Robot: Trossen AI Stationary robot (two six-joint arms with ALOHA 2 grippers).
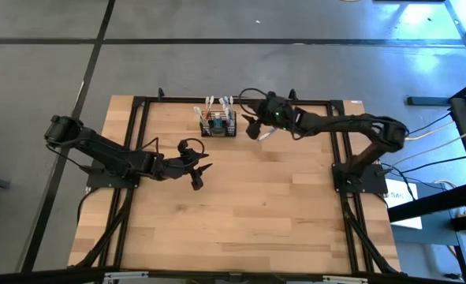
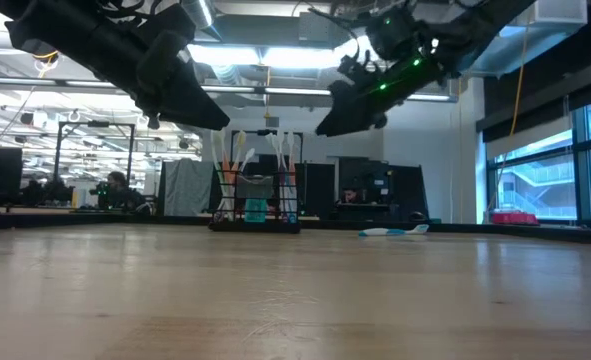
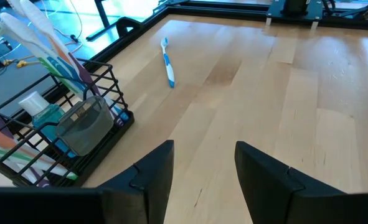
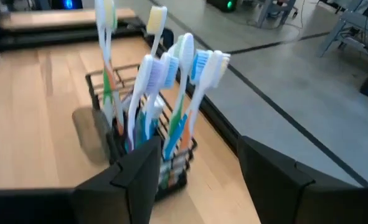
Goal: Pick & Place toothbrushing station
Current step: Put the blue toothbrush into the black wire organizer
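The toothbrushing station (image 1: 218, 124) is a small black wire-mesh basket standing on its base near the table's far edge, with several toothbrushes upright in it and a teal tube; it also shows in the low view (image 2: 255, 205), the left wrist view (image 3: 65, 134) and the right wrist view (image 4: 143, 143). A blue-and-white toothbrush (image 3: 168, 62) lies flat on the table to the station's right (image 2: 393, 231). My right gripper (image 1: 254, 130) is open, raised above the table just right of the station. My left gripper (image 1: 199, 167) is open and empty, raised, nearer than the station.
A black metal frame (image 1: 240, 99) runs around the wooden table's edges. The near half of the tabletop (image 1: 240, 221) is bare wood. Beyond the far edge lies grey floor with cables.
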